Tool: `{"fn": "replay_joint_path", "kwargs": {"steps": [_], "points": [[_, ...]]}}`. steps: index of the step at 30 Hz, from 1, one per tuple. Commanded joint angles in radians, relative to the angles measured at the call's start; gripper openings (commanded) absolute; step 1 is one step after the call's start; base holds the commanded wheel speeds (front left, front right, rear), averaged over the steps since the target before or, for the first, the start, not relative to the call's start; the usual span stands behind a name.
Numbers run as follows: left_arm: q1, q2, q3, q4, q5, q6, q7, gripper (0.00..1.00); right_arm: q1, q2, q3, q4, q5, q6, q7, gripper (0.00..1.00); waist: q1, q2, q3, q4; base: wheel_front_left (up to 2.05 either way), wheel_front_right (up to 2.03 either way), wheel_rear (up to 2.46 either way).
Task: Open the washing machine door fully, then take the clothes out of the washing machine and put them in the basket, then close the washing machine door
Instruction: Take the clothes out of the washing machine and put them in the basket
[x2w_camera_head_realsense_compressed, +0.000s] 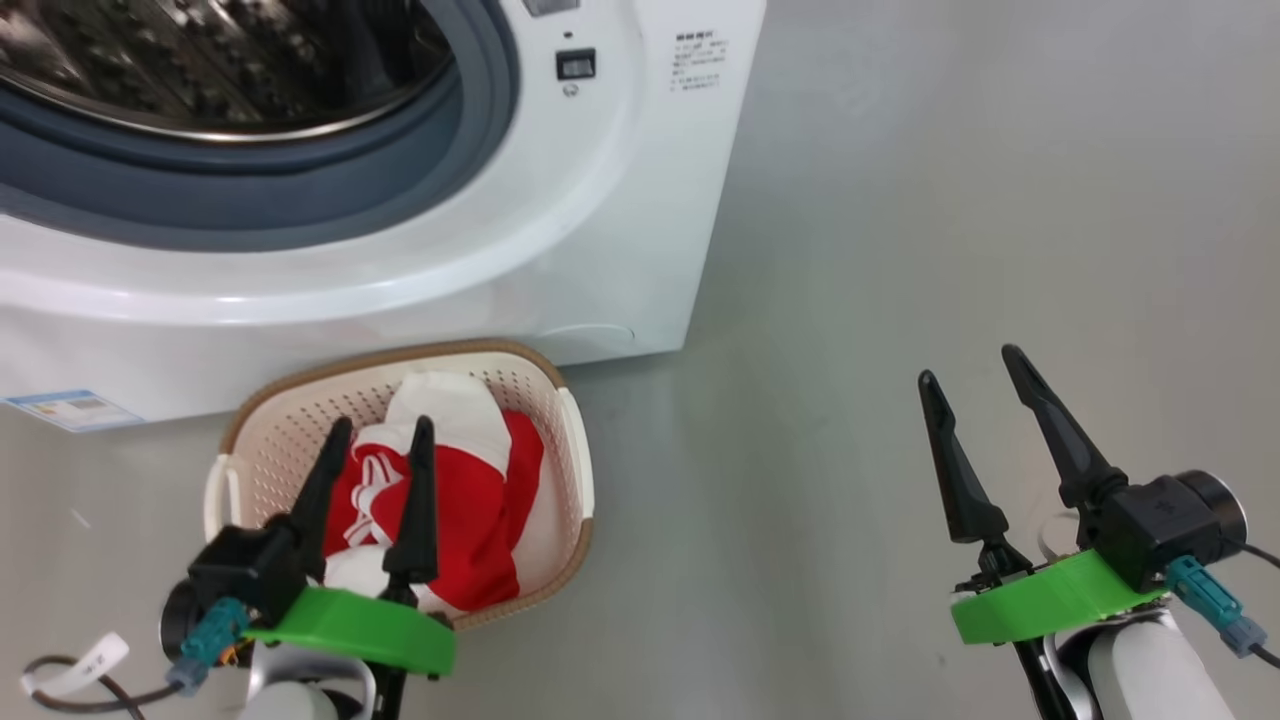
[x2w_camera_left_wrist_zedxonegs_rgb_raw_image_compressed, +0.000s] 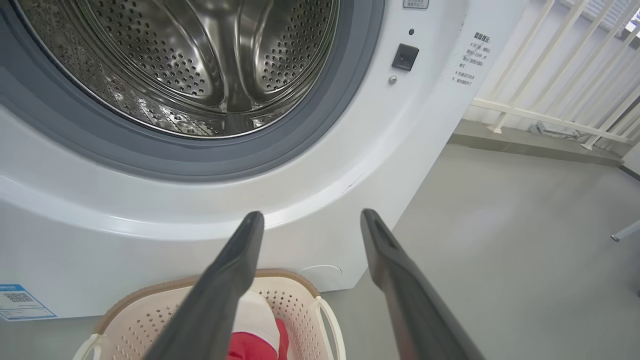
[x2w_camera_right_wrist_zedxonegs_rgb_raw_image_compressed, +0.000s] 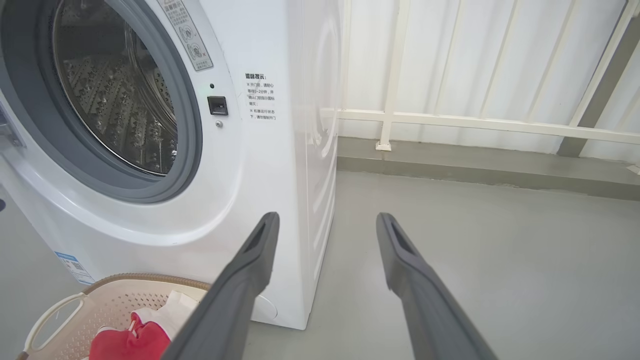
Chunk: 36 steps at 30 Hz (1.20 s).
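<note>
- Clothes (x2w_camera_head_realsense_compressed: 470, 500): red w/ white panels, soft crumpled heap, down in the basket (x2w_camera_head_realsense_compressed: 285, 440), directly under the left gripper (x2w_camera_head_realsense_compressed: 384, 422) tips.
- Left gripper: fingers apart, nothing between them. Reads like a drop done, hovering just above the load.
- Basket on floor (x2w_camera_head_realsense_compressed: 850, 300), against washing machine (x2w_camera_head_realsense_compressed: 620, 200) front, just ahead of that claw: short carry from drum (x2w_camera_left_wrist_zedxonegs_rgb_raw_image_compressed: 200, 60).
- Drum looks empty.
- Right gripper (x2w_camera_head_realsense_compressed: 968, 362): well off to the side, fingers spread, empty. Prob. free for closing up.
</note>
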Motion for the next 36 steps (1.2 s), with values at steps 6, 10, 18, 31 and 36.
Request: {"fn": "replay_joint_path", "kwargs": {"steps": [6,10,18,31,36], "points": [[0.052,0.007,0.025,-0.054,0.005,0.005,-0.015,1.0,0.036,-0.007,0.001,-0.02,-0.017,0.005,-0.006,1.0,0.0,0.0,-0.082,0.028,0.0,0.0,0.0],[0.078,0.012,0.023,-0.072,0.012,-0.001,-0.017,1.0,0.054,-0.007,-0.01,-0.02,-0.015,0.005,-0.006,1.0,0.0,0.0,-0.11,0.029,0.0,0.0,0.0],[0.142,0.021,0.052,-0.122,0.038,0.019,-0.02,1.0,0.096,-0.007,-0.029,-0.025,-0.018,0.005,-0.006,1.0,0.0,0.0,-0.158,0.022,0.0,0.0,0.0],[0.271,-0.007,0.149,-0.208,0.084,0.015,-0.021,1.0,0.175,-0.007,-0.059,-0.036,-0.034,0.005,-0.006,1.0,0.0,0.0,-0.256,0.022,0.0,0.0,0.0],[0.302,-0.016,0.172,-0.217,0.095,0.005,-0.021,1.0,0.197,-0.007,-0.065,-0.042,-0.039,0.005,-0.006,1.0,0.0,0.0,-0.278,0.021,0.0,0.0,0.0]]}}
